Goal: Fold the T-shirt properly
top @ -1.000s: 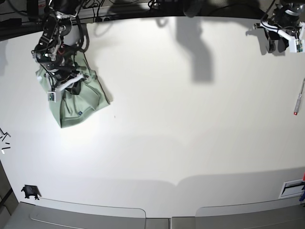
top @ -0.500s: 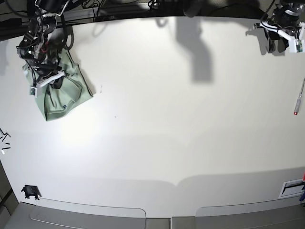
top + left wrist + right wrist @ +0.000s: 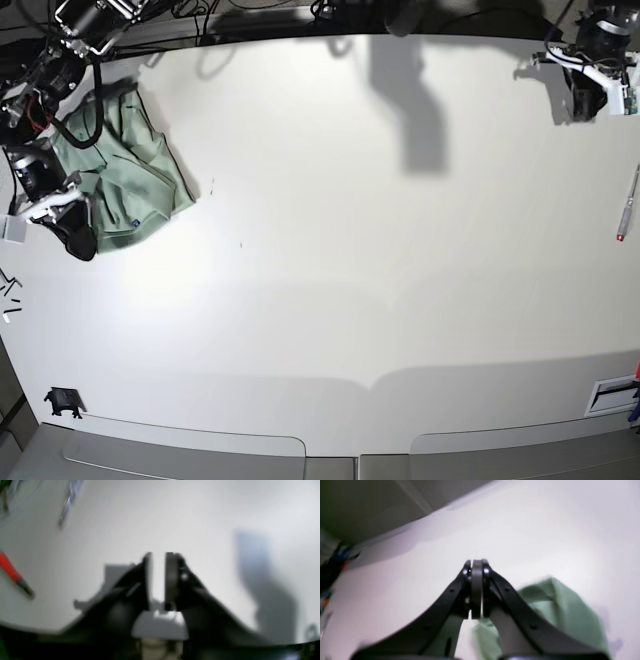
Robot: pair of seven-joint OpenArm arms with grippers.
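The T-shirt (image 3: 128, 178) is a crumpled pale green heap near the table's far left corner, with a small dark label showing on its near side. My right gripper (image 3: 76, 238) sits at the shirt's near left edge. In the right wrist view its fingertips (image 3: 476, 566) are pressed together with no cloth between them, and the T-shirt (image 3: 562, 610) lies below and to the right. My left gripper (image 3: 581, 98) hovers over bare table at the far right corner. The left wrist view is blurred and shows that gripper (image 3: 158, 562) with only a thin slit between the fingers and nothing in them.
A red-tipped tool (image 3: 628, 205) lies by the right edge; its clear end also shows in the left wrist view. Small black bits (image 3: 10, 290) lie at the left edge, a black clip (image 3: 63, 402) at the front left, and a white slot (image 3: 612, 393) at the front right.
The right arm dragged the T-shirt leftward, then moved off its near left edge. The shirt still lies crumpled. The left gripper's fingers have closed.
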